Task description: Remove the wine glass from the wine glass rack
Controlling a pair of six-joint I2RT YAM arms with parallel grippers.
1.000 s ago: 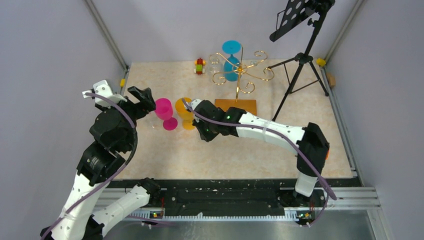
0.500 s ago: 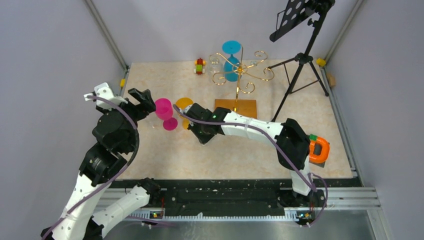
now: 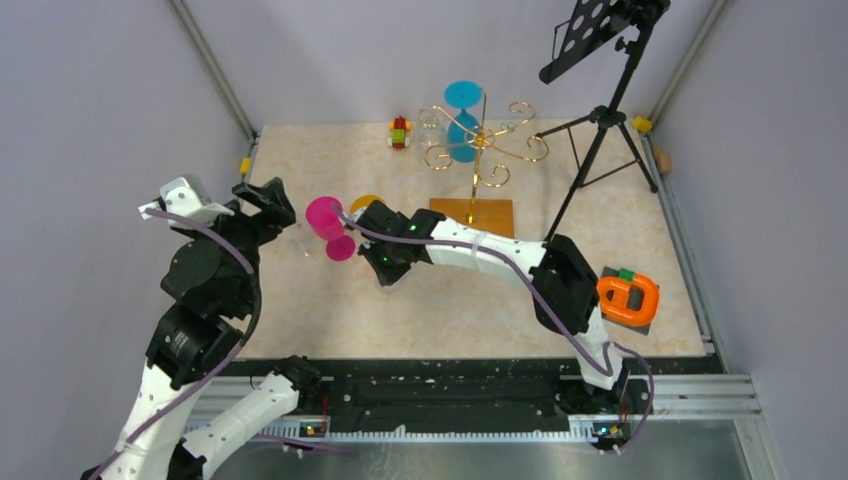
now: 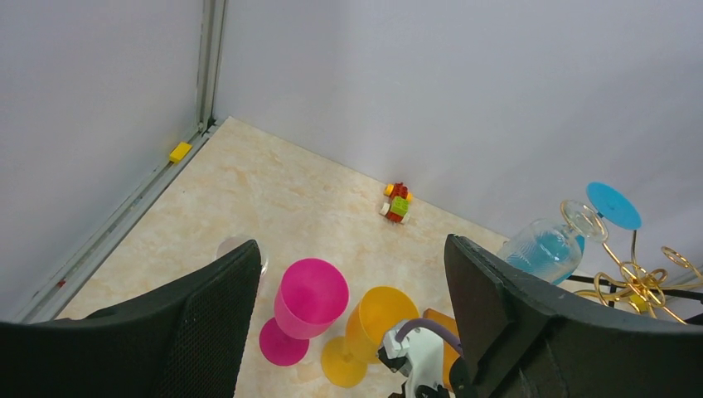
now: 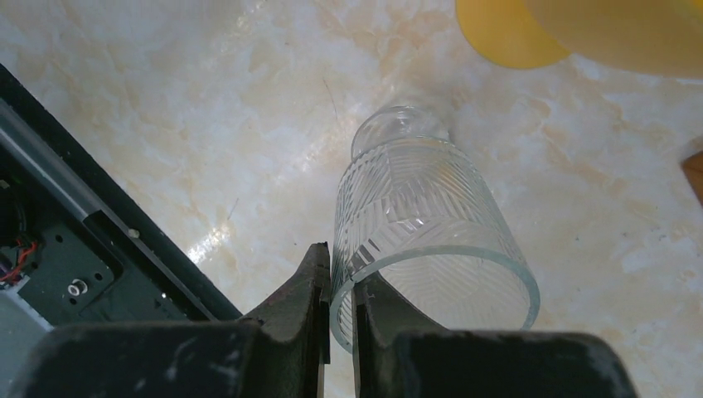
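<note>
Clear wine glass (image 5: 414,199): bowl cut with a herringbone pattern, smooth plain band at the rim, narrowing toward its far end. Pinched at the rim by the right claw (image 5: 340,267), one finger inside the bowl and the other outside, jaws nearly together on the glass wall. Tilted, mouth toward the wrist camera, over bare tabletop (image 5: 207,124), just beside the orange glass (image 5: 506,33); contact with the tabletop not discernible. Well apart from the wine glass rack (image 3: 481,140), a stand of gold wire scrolls on a pole over a brown wooden base, at the far side of the tabletop. Blue wine glass (image 3: 462,128) hung upside down on the rack, foot uppermost. Pink glass (image 4: 308,297) upright on the tabletop, just left of the orange one. Left claw (image 4: 348,290) released, jaws wide and empty, off the tabletop to the left of the pink glass. Toy brick car (image 3: 399,131) near the far wall. Black tripod (image 3: 600,130) to the right of the rack.
</note>
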